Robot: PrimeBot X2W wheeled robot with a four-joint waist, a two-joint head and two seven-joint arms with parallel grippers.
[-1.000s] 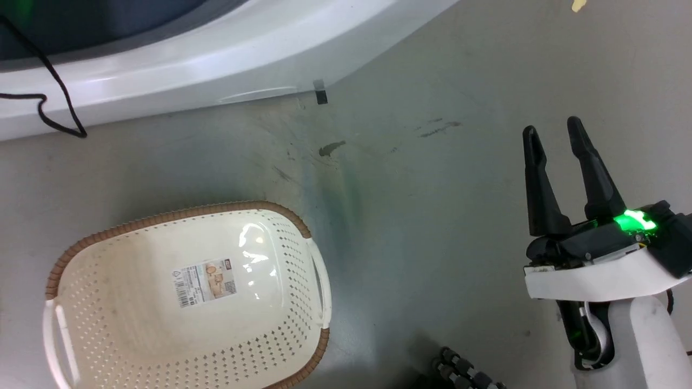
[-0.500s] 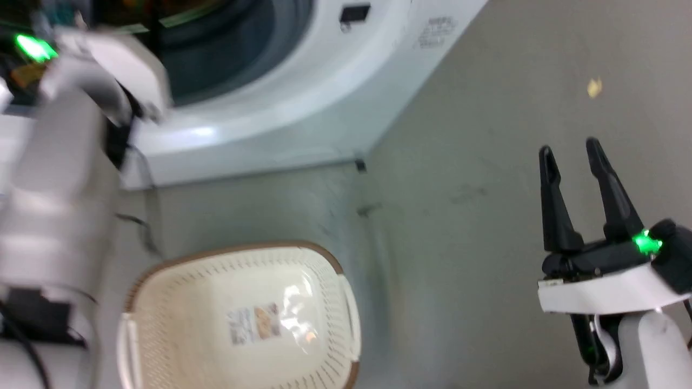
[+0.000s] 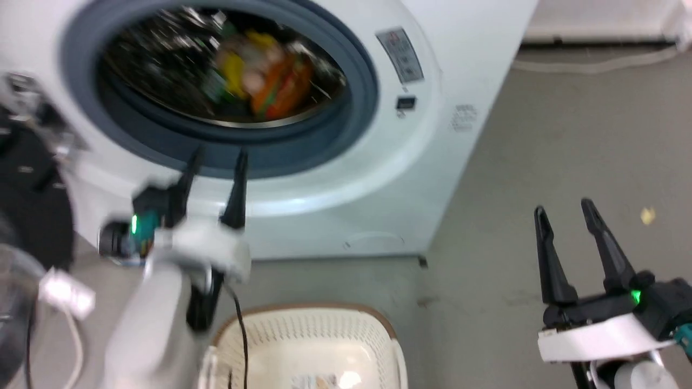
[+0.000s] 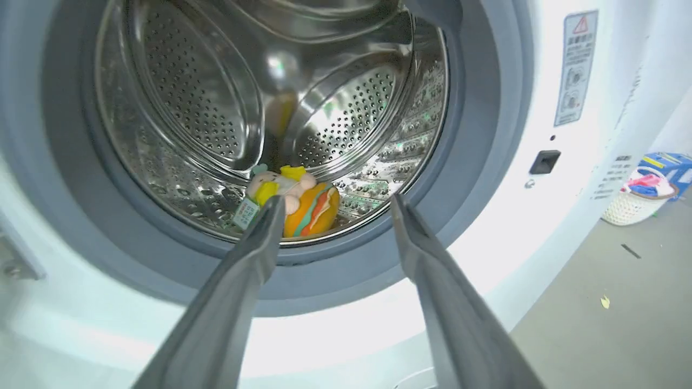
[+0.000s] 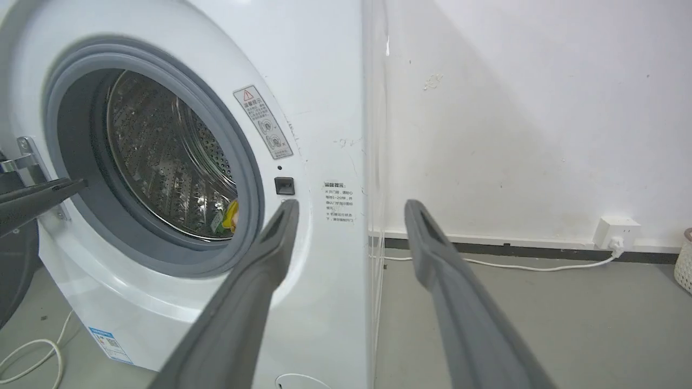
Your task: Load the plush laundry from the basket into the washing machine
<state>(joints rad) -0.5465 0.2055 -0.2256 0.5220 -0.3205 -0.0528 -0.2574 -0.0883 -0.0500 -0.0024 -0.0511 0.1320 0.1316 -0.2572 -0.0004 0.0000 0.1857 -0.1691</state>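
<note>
The white washing machine [image 3: 432, 135] stands with its door open. In its steel drum [image 4: 216, 108] lie the orange-brown burger plush [image 4: 313, 208] and the pale pink figure in yellow [image 4: 278, 183], touching each other; they look blurred in the head view [image 3: 259, 75]. My left gripper [image 3: 216, 156] is open and empty, just outside the grey door ring [image 4: 481, 162]. My right gripper [image 3: 565, 213] is open and empty over the floor to the right. The cream basket [image 3: 324, 335] sits on the floor below the machine with no plush showing in it.
The dark door [image 3: 32, 200] hangs open at the machine's left. A white cable [image 5: 513, 265] runs along the wall to a socket [image 5: 616, 229]. A small basket of clothes [image 4: 640, 200] stands far right. A yellow scrap [image 3: 647, 216] lies on the grey floor.
The head camera has tilted up from the floor and basket to the machine's open drum. My left arm has come into view before the door ring, open. The right gripper has risen and turned, still open.
</note>
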